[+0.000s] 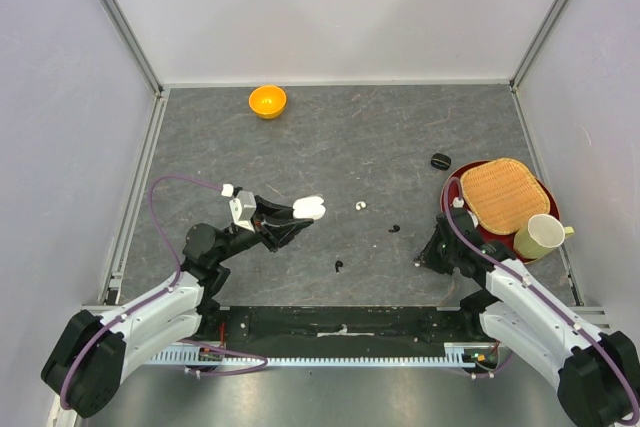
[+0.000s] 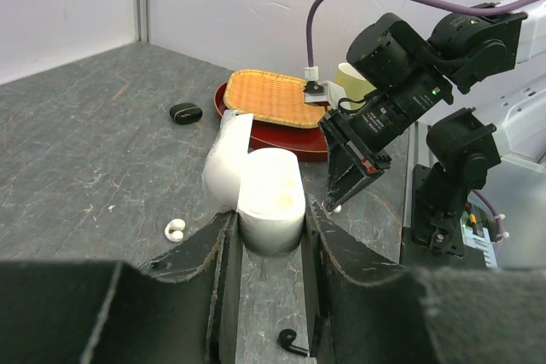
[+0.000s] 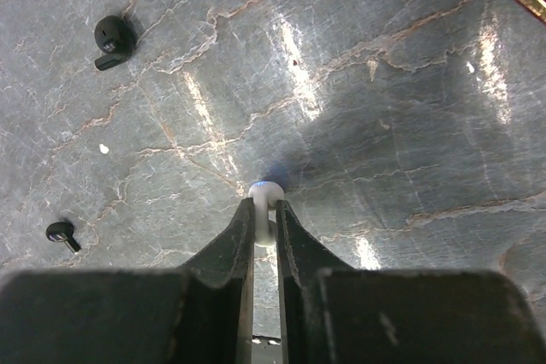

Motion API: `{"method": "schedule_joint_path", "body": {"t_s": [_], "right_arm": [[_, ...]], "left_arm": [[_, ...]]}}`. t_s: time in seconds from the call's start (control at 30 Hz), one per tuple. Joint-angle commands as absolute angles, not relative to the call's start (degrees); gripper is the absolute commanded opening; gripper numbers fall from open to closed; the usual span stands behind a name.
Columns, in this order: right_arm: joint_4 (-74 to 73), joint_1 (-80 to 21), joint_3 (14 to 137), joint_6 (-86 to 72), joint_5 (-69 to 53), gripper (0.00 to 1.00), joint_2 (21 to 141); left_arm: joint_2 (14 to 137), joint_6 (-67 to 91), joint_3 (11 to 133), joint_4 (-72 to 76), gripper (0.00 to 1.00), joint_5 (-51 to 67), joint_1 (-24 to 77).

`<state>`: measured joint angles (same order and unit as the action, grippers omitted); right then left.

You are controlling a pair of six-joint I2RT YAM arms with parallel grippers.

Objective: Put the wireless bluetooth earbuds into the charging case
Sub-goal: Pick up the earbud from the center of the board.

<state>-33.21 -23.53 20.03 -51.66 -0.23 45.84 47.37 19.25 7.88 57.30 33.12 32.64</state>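
Now, open white case [image 2: 271,198] in left gripper [image 2: 268,221], cup [image 1: 541,235] on tray [image 1: 492,239]

I see a small orange bowl [image 1: 267,101] far back, and a woven straw mat [image 1: 503,194] and cream cup [image 1: 541,236] on a round red tray [image 1: 500,242].

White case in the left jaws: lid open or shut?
Open. Left wrist view: the white case has its lid swung up and back, body top exposed. Contents: cannot tell.
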Motion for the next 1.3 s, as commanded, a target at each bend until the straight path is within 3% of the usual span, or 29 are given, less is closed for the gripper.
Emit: {"method": "schedule_joint_path", "body": {"t_s": [0.0,0.43,0.9,1.27], "right_arm": [[-30.2,-24.2,22.3,-49.5,0.2,0.12,46.0],[-15.5,-24.5,22.9,-47.4,-0.4,0.17,57.6],[-17.3,-28.9,18.9,-48.5,2.5,0.32,55.5],[-17.8,-29.1,21.5,-47.9,4.3,0.28,57.8]], "left_arm": [[47.9,20.6,8.3,59.6,0.02,32.7,32.8],[46.6,20.4,8.3,59.1,0.02,32.4,32.8],[46.9,20.2,8.0,58.7,0.02,32.1,32.8],[46.5,20.2,7.7,58.3,0.02,31.8,32.8]]}}
